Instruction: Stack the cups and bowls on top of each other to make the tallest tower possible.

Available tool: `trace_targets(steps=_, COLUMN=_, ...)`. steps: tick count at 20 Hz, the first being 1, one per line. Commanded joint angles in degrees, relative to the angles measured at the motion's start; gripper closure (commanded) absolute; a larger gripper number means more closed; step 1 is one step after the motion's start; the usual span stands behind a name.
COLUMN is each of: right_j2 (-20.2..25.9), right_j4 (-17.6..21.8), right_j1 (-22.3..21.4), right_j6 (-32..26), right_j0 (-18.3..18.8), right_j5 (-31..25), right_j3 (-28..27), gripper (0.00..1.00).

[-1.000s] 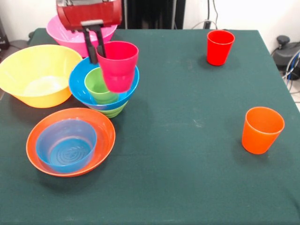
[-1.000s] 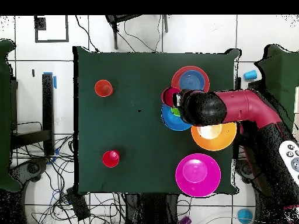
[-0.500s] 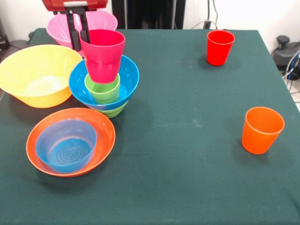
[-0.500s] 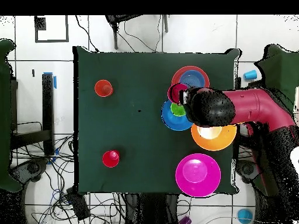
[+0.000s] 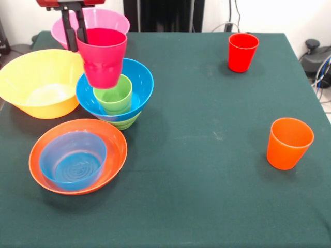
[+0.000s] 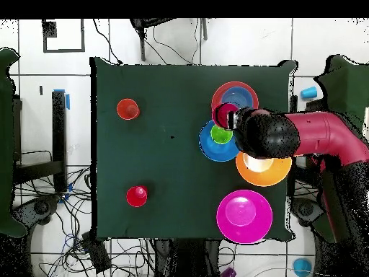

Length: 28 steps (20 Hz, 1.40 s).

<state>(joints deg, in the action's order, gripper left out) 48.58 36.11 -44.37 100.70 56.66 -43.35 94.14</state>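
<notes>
My gripper [image 5: 74, 32] is shut on the rim of the magenta-pink cup [image 5: 102, 57] and holds it upright in the air, just left of and above the tower. The tower is the wide blue bowl [image 5: 138, 82] on the small green bowl [image 5: 125, 122], with the light green cup [image 5: 114, 95] inside. The cup shows in the overhead view [image 6: 226, 114] beside the arm's head. The red cup [image 5: 242, 51] and the orange cup [image 5: 288, 142] stand alone at the right. The small translucent blue bowl [image 5: 72, 160] sits in the shallow orange-red bowl [image 5: 115, 142].
The big yellow-orange bowl [image 5: 41, 82] stands at the left edge and the big pink bowl [image 5: 110, 19] at the far left. The green table [image 5: 207, 170] spreads to the right. The arm [image 6: 317, 137] reaches in over the yellow bowl in the overhead view.
My gripper has carried the magenta-pink cup leftward and up in the front view, from over the blue bowl's middle to over its left rim.
</notes>
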Motion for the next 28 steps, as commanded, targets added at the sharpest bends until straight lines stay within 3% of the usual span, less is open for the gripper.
trace_targets(steps=1, right_j2=-1.0, right_j4=0.93, right_j1=0.8, right_j6=-14.11, right_j0=-0.11, right_j5=-7.67, right_j3=2.93, gripper=1.0)
trace_targets(steps=14, right_j2=-0.32, right_j4=1.03, right_j1=2.95, right_j6=-16.57, right_j0=1.45, right_j5=-9.21, right_j3=2.89, gripper=1.0)
trace_targets(steps=28, right_j2=-1.47, right_j4=3.72, right_j1=7.48, right_j6=-14.19, right_j0=0.13, right_j5=-7.39, right_j3=1.02, gripper=1.0)
